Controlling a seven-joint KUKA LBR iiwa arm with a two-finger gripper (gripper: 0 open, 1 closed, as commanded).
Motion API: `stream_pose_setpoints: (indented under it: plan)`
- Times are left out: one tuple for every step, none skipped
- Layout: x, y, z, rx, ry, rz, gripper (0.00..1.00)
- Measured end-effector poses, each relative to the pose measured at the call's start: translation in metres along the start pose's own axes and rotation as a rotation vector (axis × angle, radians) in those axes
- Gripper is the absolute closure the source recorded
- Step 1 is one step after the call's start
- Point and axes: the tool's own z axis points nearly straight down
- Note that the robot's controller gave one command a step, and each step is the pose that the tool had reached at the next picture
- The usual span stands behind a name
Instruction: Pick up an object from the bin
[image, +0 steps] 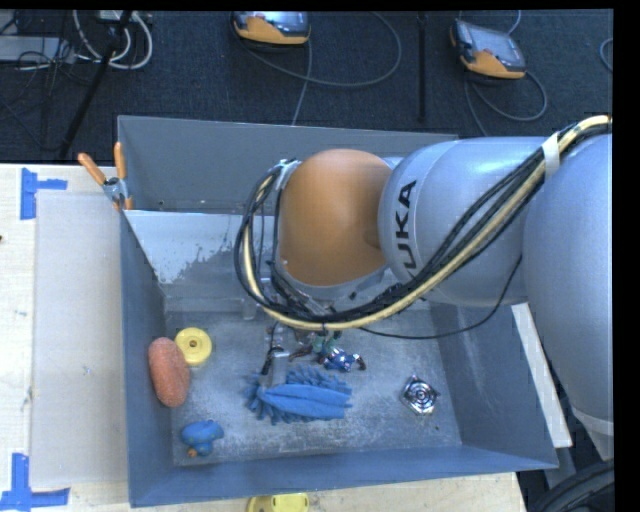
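In the camera view the arm comes in from the right, and its orange cover (332, 215) hangs over the middle of the bin (150, 265). Below the cover, at lower centre of the frame, the tool (274, 358) is low over the bin's floor. It is just above the upper left end of a blue bristly thing (300, 399) that lies flat there. I cannot tell how far open the tool is, and nothing can be seen in its hold.

Judging by that, the pick is not yet made. The approach looks close to done, while closing on a thing and lifting it remain.

A small dark-and-blue piece (340, 358) lies just right of the tool. A silver metal piece (420, 394) sits further right. At lower left are a yellow ring (193, 346), an orange-red oblong thing (168, 371) and a small blue lump (202, 435), all well apart from the tool.

The bin's floor is scuffed grey metal. Beyond it, across the top of the frame, is a dark floor (200, 80) with cables (350, 60).
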Motion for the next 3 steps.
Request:
stream_pose_setpoints:
  plan:
    - [0.057,-0.002,0.04,0.002,0.003,0.005,0.0]
    - [0.073,-0.001,0.048,0.001,0.005,0.011,0.0]
    - [0.042,0.017,0.075,0.002,0.003,0.006,0.0]
